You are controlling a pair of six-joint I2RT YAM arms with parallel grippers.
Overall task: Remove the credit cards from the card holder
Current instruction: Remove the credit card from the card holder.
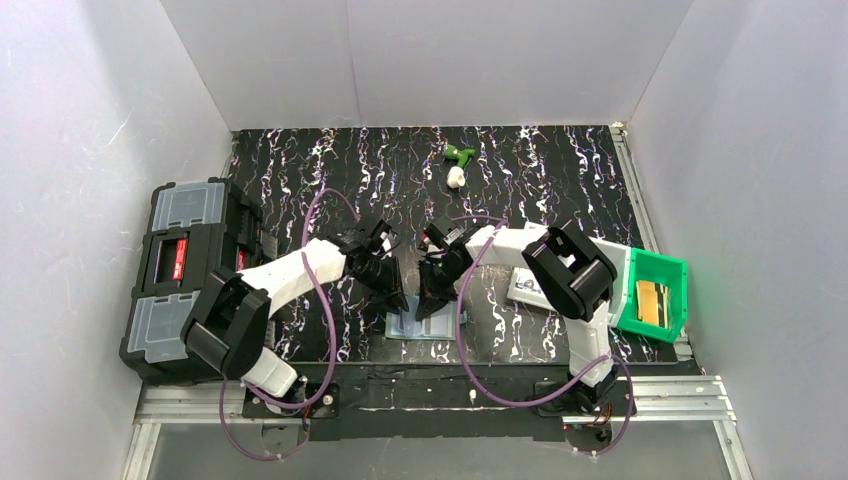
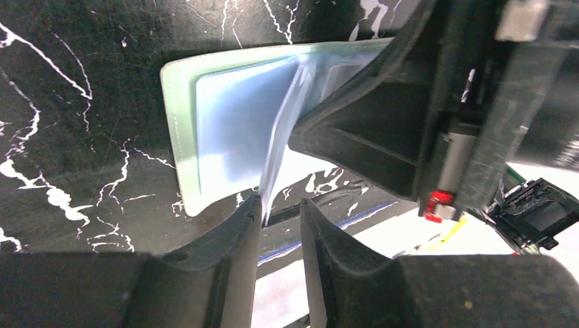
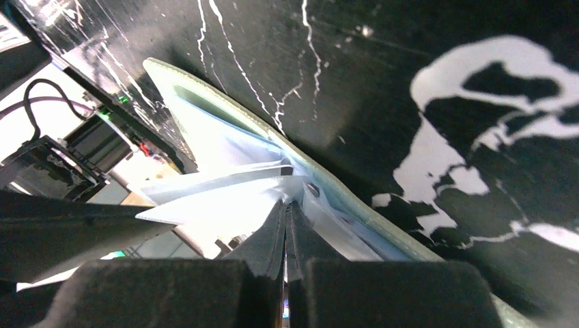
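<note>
**Both arms at the open card holder, near-centre desk**

The card holder (image 1: 412, 326) lies unfolded and inner side up on the black marbled desk (image 1: 560, 180). It sits near the front edge, between the two arm bases. Both arms lean in and meet right over it.

The left fingers (image 2: 235, 239) are narrow, with a small gap showing between them. A thin pale leaf (image 2: 283, 130) of the holder stands up from the fold. Its lower edge runs into that gap and touches one finger only, so it is not clamped.

The right fingers (image 3: 266, 242) are pressed together, with just a slit between them. Their tips are at the holder's fold, where pale inner sheets (image 3: 205, 188) fan out, and one sheet seems to be pinched there. I cannot tell whether these sheets are credit cards or pocket leaves. In the left wrist view one right finger sits on the holder's right half.

The holder's left half lies flat, with a pale green rim and a blue-grey panel inside.

Also on the desk:
- a black toolbox (image 1: 185, 270) at the left edge
- a white tray (image 1: 528, 285) under the right arm
- a green bin (image 1: 672, 272) beyond the tray, tilted, with something yellowish in it
- a small green and white object (image 1: 458, 160) far back, well apart from the rest
</note>
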